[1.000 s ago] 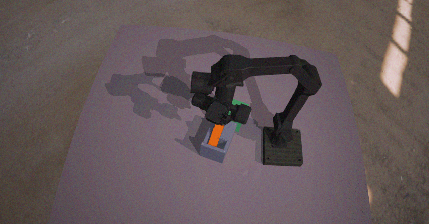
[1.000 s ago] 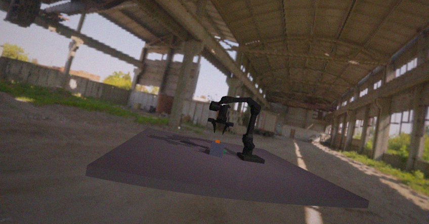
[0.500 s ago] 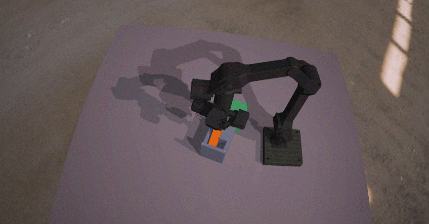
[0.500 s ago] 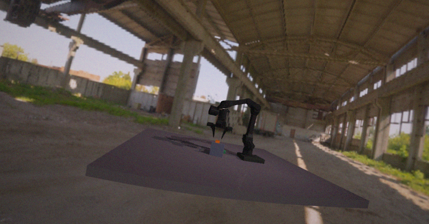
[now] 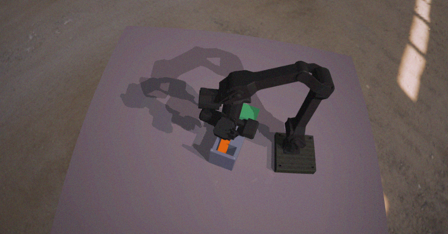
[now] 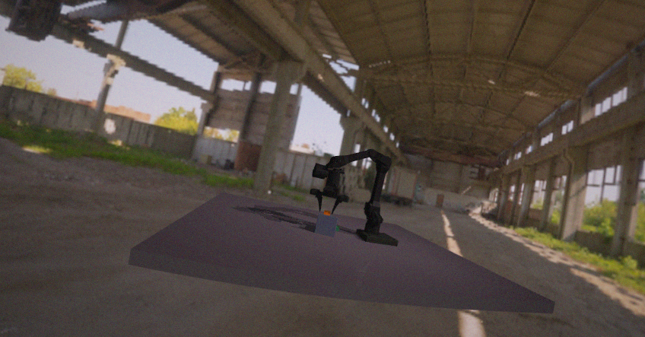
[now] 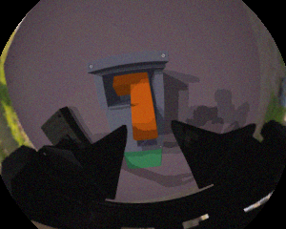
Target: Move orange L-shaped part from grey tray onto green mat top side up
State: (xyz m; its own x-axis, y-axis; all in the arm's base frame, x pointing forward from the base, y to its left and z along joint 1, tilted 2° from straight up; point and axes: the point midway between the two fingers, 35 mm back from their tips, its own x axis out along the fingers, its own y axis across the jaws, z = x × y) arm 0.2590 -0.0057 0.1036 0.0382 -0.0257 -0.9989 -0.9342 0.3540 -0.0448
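part: orange l-shaped part (image 7: pixel 142 109) tipped in the grey tray's (image 7: pixel 127 64) pocket, frame centre, one end raised between the fingertips
tool: black parallel-jaw gripper (image 7: pixel 150 136) spread apart, holding nothing, above it
mat: green mat (image 7: pixel 145 159) beside the tray

green mat (image 5: pixel 250 112) half hidden behind the gripper (image 5: pixel 234 131)
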